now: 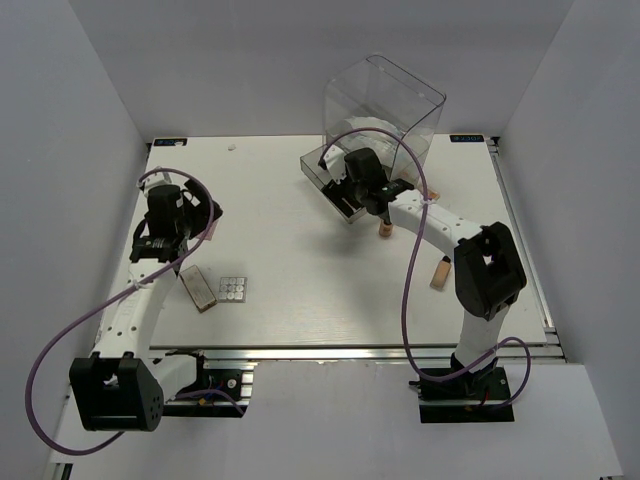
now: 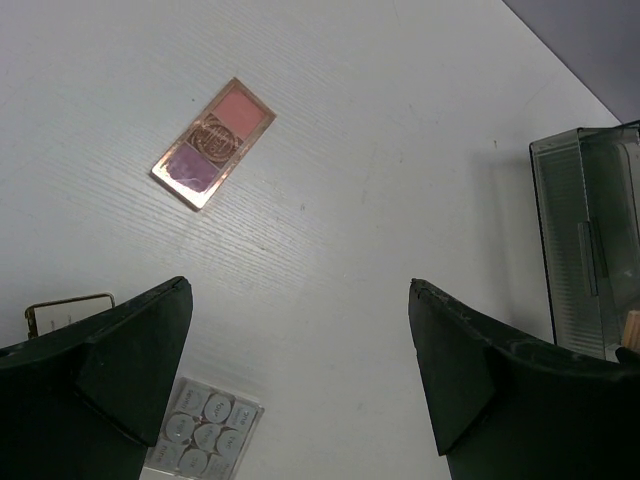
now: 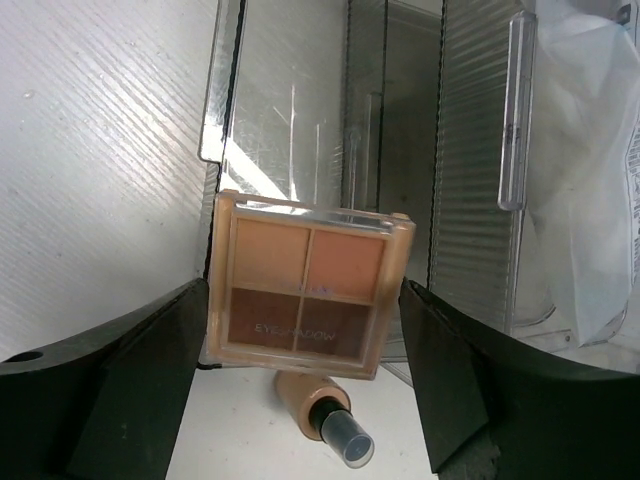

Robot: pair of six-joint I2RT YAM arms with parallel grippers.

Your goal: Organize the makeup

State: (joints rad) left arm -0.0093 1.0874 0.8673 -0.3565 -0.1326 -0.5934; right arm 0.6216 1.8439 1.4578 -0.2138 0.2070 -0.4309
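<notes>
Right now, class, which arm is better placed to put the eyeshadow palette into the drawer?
Right. Its fingers hold the eyeshadow palette just at the open drawer; the left fingers are open over the table, far from it.

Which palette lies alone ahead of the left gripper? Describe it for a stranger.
On the white table, beyond the open left gripper, lies a flat rectangular palette. Its gold rim, one pink pan and one purple pan set it apart from the white grid palette nearby.

Bright even overhead light, soft shadows on white table [image 1: 300, 290], glare streaks across clear drawers [image 3: 290, 110].
</notes>
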